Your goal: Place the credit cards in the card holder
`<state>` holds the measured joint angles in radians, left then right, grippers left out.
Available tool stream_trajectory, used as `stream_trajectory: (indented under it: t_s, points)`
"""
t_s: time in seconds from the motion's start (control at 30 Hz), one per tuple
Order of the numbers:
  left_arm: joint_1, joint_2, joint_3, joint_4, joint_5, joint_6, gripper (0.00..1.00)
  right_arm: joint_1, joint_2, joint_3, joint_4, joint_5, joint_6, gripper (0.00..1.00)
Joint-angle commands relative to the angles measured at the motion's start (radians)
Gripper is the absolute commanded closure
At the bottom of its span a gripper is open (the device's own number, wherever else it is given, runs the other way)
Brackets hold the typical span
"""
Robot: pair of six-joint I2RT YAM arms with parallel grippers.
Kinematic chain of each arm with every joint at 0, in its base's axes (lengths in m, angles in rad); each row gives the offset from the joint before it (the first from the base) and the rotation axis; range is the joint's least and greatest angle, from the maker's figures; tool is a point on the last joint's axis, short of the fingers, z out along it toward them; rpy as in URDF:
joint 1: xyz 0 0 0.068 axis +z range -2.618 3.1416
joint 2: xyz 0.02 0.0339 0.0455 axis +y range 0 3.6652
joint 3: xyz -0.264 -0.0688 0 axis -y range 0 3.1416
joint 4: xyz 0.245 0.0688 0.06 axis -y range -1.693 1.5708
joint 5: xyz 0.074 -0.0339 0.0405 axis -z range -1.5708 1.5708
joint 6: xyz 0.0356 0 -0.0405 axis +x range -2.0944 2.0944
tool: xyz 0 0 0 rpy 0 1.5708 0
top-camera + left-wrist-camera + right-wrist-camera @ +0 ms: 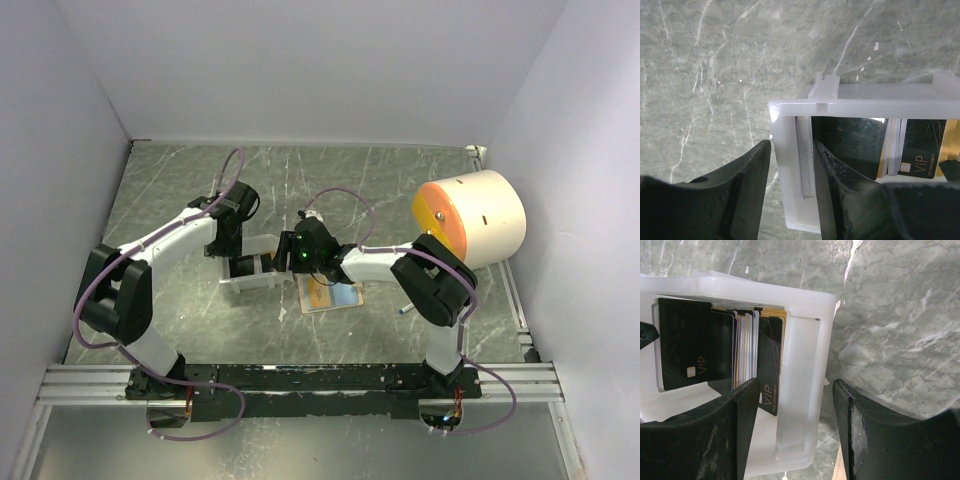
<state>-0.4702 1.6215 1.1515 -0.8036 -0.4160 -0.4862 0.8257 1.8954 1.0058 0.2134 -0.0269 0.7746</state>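
Note:
A white tray point(243, 284) lies mid-table with both grippers over it. The credit cards stand on edge inside it: black cards point(855, 145), a grey ribbed one point(806, 155), a black VIP card point(685, 350) and a pale stack point(745, 350). My left gripper point(791, 150) is open astride the tray's end wall point(785, 165) and the grey card. That card lies against the inner finger, and a gap shows at the outer one. My right gripper point(796, 385) is open astride the opposite end wall point(805, 390), touching nothing. The tan card holder point(330, 296) lies open just in front, a blue card on it.
A big cream cylinder with an orange face point(475, 215) stands at the right, close behind the right arm's elbow. Pale enclosure walls close in the marbled table point(400, 180) on three sides. A black rail point(320, 378) carries both arm bases at the near edge.

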Motion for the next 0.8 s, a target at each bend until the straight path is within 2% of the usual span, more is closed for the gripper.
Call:
stream_trajectory:
  t_s: [0.0,0.13,0.27,0.47,0.63,0.77]
  points:
    - [-0.02,0.001,0.031,-0.025,-0.02,0.006,0.47,-0.002,0.025,-0.027,-0.005,-0.005,0.007,0.4]
    - [-0.027,-0.005,0.024,0.002,0.015,-0.003,0.39,-0.002,0.024,-0.027,-0.003,-0.005,0.008,0.4]
    - [-0.028,0.026,0.021,-0.025,-0.043,-0.029,0.33,-0.003,0.021,-0.028,-0.005,-0.008,0.009,0.4]
    - [-0.028,0.053,-0.021,-0.009,-0.054,-0.048,0.3,-0.002,0.02,-0.031,0.002,-0.011,0.01,0.4]
    - [-0.028,0.091,-0.014,-0.013,-0.068,-0.056,0.36,-0.003,0.024,-0.032,0.01,-0.02,0.015,0.4]
    - [-0.028,0.085,0.013,-0.036,-0.105,-0.049,0.51,-0.002,0.025,-0.042,0.018,-0.022,0.02,0.41]
